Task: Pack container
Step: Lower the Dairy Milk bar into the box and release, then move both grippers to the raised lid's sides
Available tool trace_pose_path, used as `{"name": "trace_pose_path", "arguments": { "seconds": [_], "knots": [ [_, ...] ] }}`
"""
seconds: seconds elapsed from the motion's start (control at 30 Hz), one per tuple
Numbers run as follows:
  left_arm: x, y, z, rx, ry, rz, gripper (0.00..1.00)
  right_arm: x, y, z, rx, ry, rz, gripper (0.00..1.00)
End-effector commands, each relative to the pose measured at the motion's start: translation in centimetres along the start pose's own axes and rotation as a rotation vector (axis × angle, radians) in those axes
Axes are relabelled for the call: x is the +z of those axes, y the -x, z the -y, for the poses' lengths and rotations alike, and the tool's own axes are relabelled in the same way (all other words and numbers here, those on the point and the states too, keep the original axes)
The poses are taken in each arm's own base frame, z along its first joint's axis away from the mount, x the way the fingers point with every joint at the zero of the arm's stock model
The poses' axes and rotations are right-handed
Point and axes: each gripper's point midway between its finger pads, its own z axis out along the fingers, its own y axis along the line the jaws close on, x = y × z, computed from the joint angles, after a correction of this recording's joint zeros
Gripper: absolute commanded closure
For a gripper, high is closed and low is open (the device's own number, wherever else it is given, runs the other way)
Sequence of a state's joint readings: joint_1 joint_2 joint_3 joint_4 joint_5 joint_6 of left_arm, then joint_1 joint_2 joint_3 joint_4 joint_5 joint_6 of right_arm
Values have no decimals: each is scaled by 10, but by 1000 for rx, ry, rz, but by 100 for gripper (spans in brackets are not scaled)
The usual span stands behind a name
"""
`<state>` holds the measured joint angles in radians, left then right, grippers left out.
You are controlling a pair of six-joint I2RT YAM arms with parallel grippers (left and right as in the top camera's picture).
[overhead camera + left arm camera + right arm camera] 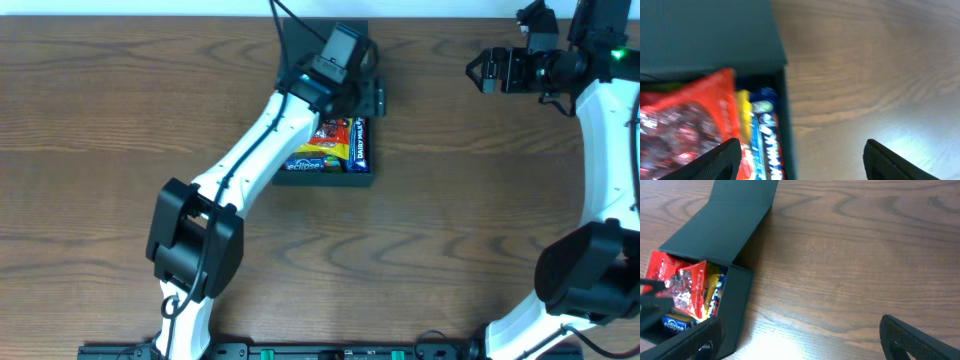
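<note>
Container (330,181), dark green and boxy, sits on the far middle part of the wooden table (450,250), with its hinged lid (725,220) thrown back flat on the table behind it. The box is open at the top and already holds snacks. A red snack packet (685,115) takes up most of the space, with a yellow packet (744,115) just beside it. A blue Dairy Milk bar (765,140) lies along the right-hand wall, and a blue Eclipse pack (674,324) lies at the near end.

The left arm (250,150) reaches diagonally across the table and over the box. The left gripper (800,162) hangs above the container's right wall with its fingers spread wide and nothing between them. One finger is over the packets and the other is over bare table. In the right wrist view, two dark shapes at the left edge by the red packet may be these same fingers, but they are too cut off to be sure.

The right gripper (800,340) is well apart from the box, out towards the far right corner of the table. It is turned towards the container, and its fingers are parted and hold nothing. From its camera the box shows at the left, with the side wall and open lid in plain view
</note>
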<state>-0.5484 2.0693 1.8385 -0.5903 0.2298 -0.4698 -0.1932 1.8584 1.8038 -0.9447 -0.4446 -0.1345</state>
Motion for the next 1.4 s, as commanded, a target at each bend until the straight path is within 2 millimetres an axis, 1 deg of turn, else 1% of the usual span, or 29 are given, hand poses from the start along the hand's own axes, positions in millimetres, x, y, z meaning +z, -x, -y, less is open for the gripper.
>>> {"name": "trace_pose_path", "arguments": {
  "seconds": [0.0,0.03,0.07,0.1,0.13,0.17,0.23,0.3,0.37,0.4,0.43,0.47,0.5,0.53,0.57,0.6,0.63,0.7,0.77,0.87,0.93,1.0,1.13,1.2,1.37],
  "knots": [
    [-35,44,-22,23,18,114,21,1,0,-1,12,24,3,1],
    [-46,57,-34,32,35,147,21,1,1,-4,10,38,4,1],
    [-57,70,-47,45,53,184,25,3,1,-7,5,44,5,7],
    [-69,87,-66,88,78,230,64,5,1,-12,-18,56,3,58],
    [-76,99,-86,116,112,256,94,8,1,-20,-50,81,2,97],
    [-82,110,-114,95,165,281,94,14,1,-27,-74,108,-3,98],
    [-88,121,-155,28,207,302,94,29,-2,-39,-91,138,-24,98],
    [-88,126,-186,-16,215,300,94,51,-8,-45,-74,157,-57,98],
    [-85,125,-211,-54,222,288,94,76,-15,-48,-11,172,-92,99],
    [-79,122,-224,-76,223,271,94,91,-20,-50,34,192,-116,99],
    [-73,119,-231,-93,221,256,94,104,-25,-53,66,221,-136,98],
    [-63,113,-240,-123,217,226,94,115,-31,-58,90,257,-157,99],
    [-52,103,-247,-153,209,186,94,127,-37,-64,112,302,-179,98],
    [-36,89,-250,-195,175,129,94,141,-45,-69,142,341,-208,99],
    [-22,76,-246,-232,120,72,94,151,-52,-72,173,365,-234,98],
    [-7,61,-235,-266,22,2,94,165,-62,-77,219,391,-270,99],
    [1,52,-228,-289,-33,-40,94,173,-69,-84,235,426,-293,99],
    [7,36,-226,-367,-41,-105,94,180,-76,-97,243,487,-319,99],
    [8,22,-227,-409,-12,-157,94,184,-83,-109,242,525,-343,98],
    [4,-2,-224,-491,14,-254,94,189,-91,-129,213,542,-372,98],
    [3,-17,-216,-523,16,-316,94,190,-96,-142,196,552,-391,99],
    [3,-27,-207,-525,16,-358,94,191,-101,-150,196,555,-412,98],
    [1,-52,-189,-491,29,-456,94,189,-112,-160,200,557,-460,98],
    [-2,-64,-185,-491,51,-502,94,186,-117,-161,211,554,-483,98],
    [-10,-81,-181,-459,60,-579,94,178,-135,-165,193,558,-553,98]
  ]
}}
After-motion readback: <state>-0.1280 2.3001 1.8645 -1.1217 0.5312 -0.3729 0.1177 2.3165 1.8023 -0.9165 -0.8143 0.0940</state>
